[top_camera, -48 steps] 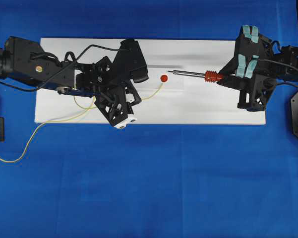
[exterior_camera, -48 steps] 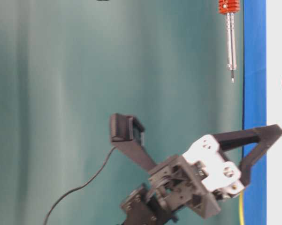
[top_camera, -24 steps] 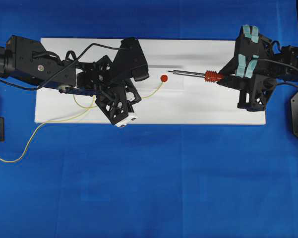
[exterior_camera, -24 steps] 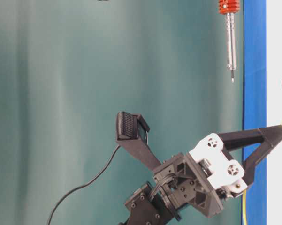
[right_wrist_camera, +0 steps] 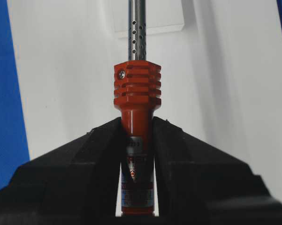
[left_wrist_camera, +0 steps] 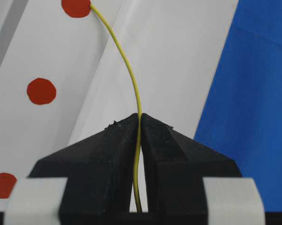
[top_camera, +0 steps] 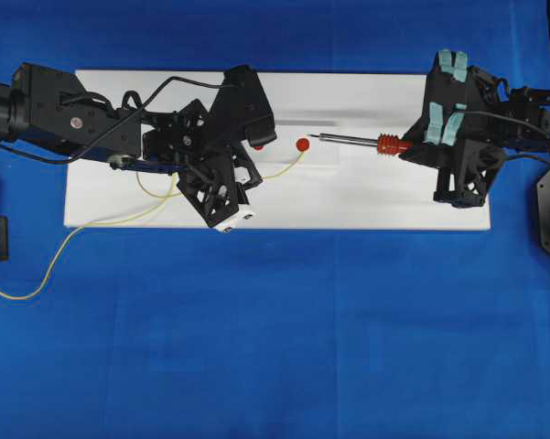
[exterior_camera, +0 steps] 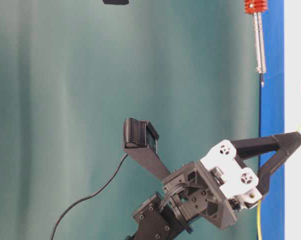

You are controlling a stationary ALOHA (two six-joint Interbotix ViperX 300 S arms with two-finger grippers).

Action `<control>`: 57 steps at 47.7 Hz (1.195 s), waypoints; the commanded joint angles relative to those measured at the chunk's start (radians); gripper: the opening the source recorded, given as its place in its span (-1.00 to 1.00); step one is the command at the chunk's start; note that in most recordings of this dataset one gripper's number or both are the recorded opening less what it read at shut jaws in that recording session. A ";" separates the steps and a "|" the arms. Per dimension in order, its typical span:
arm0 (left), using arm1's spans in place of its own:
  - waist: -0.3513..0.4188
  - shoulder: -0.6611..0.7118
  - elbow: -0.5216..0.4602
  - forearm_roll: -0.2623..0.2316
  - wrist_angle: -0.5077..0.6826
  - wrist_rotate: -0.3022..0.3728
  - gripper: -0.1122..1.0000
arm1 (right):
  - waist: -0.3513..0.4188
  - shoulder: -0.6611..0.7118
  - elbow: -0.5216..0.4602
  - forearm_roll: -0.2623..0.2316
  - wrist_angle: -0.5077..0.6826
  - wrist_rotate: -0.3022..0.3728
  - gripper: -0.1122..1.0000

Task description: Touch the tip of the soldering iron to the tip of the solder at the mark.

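**Iron and solder near the mark**

Soldering iron [top_camera: 361,140]: red ribbed collar, perforated silver shaft, level, tip just right of the red mark [top_camera: 302,144], apart from it. Solder [left_wrist_camera: 129,75]: thin yellow wire, curving, end touching that mark.

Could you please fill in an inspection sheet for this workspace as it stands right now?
Surface: white board on blue cloth; red dots marked on the board.
Job's things: yellow solder wire with its tip at a red dot; soldering iron with its tip just short of that dot, not touching the wire.
Clutter: nothing seen.
Hands: left hand shut on the wire; right hand shut on the iron's red handle.
Cables: black cord by the right arm; wire's loose end trails off the board.
Surroundings: green backdrop.
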 commanded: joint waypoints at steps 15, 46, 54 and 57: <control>0.006 -0.021 -0.020 0.003 -0.006 0.003 -0.77 | 0.000 -0.003 -0.017 0.002 -0.006 0.003 -0.68; 0.012 -0.023 -0.020 0.003 0.006 0.000 -0.77 | 0.002 0.120 -0.051 0.002 -0.012 0.003 -0.68; 0.011 -0.023 -0.020 0.003 0.005 0.000 -0.77 | 0.000 0.167 -0.077 0.002 -0.009 0.003 -0.68; 0.009 -0.023 -0.018 0.003 0.005 0.000 -0.77 | 0.000 0.175 -0.080 0.002 -0.008 0.005 -0.68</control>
